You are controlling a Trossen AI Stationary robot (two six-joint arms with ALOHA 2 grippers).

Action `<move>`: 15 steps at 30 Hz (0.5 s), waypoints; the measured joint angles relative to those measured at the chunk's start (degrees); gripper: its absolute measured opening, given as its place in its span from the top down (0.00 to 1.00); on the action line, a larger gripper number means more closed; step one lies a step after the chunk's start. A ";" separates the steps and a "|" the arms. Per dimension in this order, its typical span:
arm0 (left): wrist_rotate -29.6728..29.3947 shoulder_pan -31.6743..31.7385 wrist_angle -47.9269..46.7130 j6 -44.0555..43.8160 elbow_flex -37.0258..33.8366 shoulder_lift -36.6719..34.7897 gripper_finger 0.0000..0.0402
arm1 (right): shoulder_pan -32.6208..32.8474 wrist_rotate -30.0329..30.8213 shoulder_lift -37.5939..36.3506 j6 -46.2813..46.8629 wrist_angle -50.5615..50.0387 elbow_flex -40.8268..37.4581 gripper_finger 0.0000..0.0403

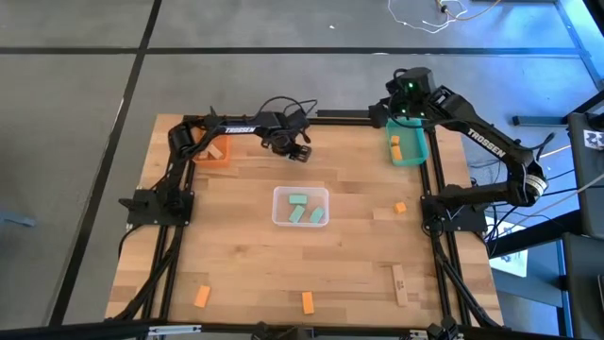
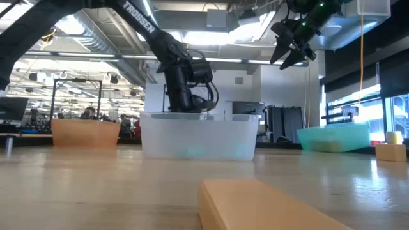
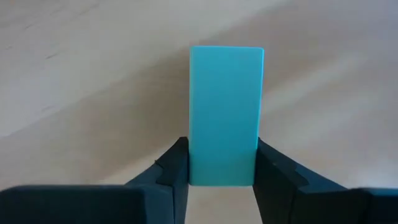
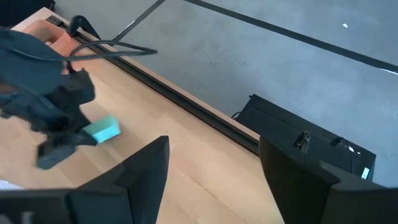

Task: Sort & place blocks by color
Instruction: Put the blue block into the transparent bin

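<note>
A mint green block is held just above the wooden table near its far edge, left of centre. My left gripper is down over it and shut on it; the right wrist view shows the same block at that gripper's tip. My right gripper hangs open and holds nothing, high above the teal tray, which holds an orange block. The clear tray at the centre holds mint green blocks. Loose orange blocks and a tan block lie on the table. My left gripper pinches the mint green block by its two long sides, at the end nearest the wrist. The fingers come steeply from above and lie along the block. The block's broad face is up and it is held a little above the table.
An orange tray stands at the far left corner, beside the left arm. In the low view the clear tray stands in front of the left arm. Bare table lies between the clear tray and the near-edge blocks.
</note>
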 joint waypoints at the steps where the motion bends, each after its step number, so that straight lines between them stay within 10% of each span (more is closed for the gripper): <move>1: 0.81 -0.36 -0.14 2.06 0.00 -1.02 0.69 | 0.00 0.00 0.00 -0.22 -0.05 0.00 0.38; 15: 11.94 -11.17 -12.83 26.23 0.02 -20.59 0.69 | 0.02 -28.32 0.00 -23.62 -1.41 0.00 0.38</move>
